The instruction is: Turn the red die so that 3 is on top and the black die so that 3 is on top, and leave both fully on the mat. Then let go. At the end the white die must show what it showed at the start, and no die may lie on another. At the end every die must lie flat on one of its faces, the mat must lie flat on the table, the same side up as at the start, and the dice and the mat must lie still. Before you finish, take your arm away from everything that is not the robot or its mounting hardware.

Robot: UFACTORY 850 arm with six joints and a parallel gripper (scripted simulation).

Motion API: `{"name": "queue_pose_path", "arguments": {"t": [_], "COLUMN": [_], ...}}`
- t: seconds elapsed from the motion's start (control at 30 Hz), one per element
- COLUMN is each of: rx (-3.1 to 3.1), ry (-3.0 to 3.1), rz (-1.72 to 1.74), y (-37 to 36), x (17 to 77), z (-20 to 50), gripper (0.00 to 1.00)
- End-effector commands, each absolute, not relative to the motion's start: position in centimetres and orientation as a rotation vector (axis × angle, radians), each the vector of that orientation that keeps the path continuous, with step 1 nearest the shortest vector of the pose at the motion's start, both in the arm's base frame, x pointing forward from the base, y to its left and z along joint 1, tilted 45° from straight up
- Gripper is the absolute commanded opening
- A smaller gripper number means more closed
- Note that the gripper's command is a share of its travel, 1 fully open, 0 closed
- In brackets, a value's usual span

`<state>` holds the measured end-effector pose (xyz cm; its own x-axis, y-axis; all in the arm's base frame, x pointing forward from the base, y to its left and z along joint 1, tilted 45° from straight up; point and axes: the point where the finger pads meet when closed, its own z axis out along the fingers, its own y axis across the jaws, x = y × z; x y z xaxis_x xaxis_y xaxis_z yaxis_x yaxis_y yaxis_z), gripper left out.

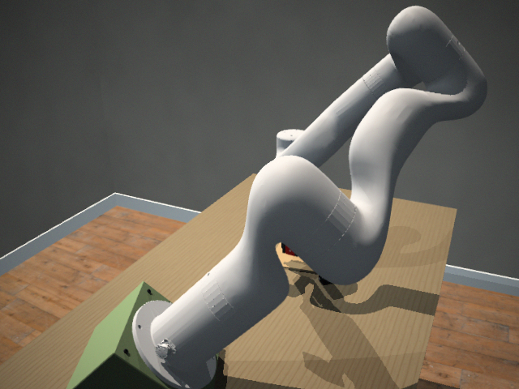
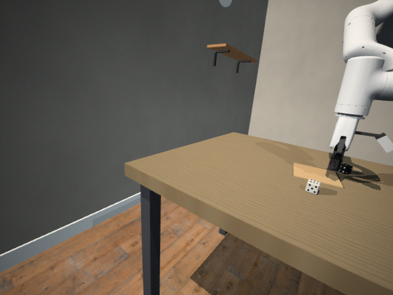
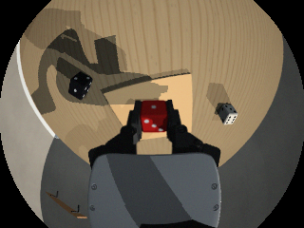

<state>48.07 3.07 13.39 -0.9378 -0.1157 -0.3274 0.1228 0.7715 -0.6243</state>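
Observation:
My gripper (image 2: 333, 165) (image 3: 154, 107) points down over the mat, shut on the red die (image 3: 154, 119) (image 1: 289, 250). In the wrist view the die shows a one-pip face above a three-pip face. Whether it touches the mat is unclear. The light orange mat (image 2: 307, 171) (image 3: 182, 97) lies flat on the table, partly hidden by the gripper. The black die (image 3: 81, 85) (image 2: 346, 168) (image 1: 323, 279) lies on the table beside the mat, left of it in the wrist view. The white die (image 2: 312, 186) (image 3: 227, 114) lies off the mat on the opposite side.
The wooden table (image 2: 221, 177) (image 1: 402, 335) carries the arm on a green base (image 1: 106, 327). Arm shadows cross the table around the black die. In the top view the arm hides most of the mat. A wall shelf (image 2: 236, 54) hangs beyond the table.

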Motion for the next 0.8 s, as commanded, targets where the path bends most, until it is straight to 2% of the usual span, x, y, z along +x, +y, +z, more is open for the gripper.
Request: {"name": "queue_pose_path", "arguments": {"t": [0.0, 0.77], "rx": [0.005, 0.005], "ry": [2.614, 2.614], "rz": [-0.956, -0.956], "y": [2.15, 1.54], "x": [48.74, 49.07], "z": [12.29, 11.59], "gripper": [0.27, 0.27]}}
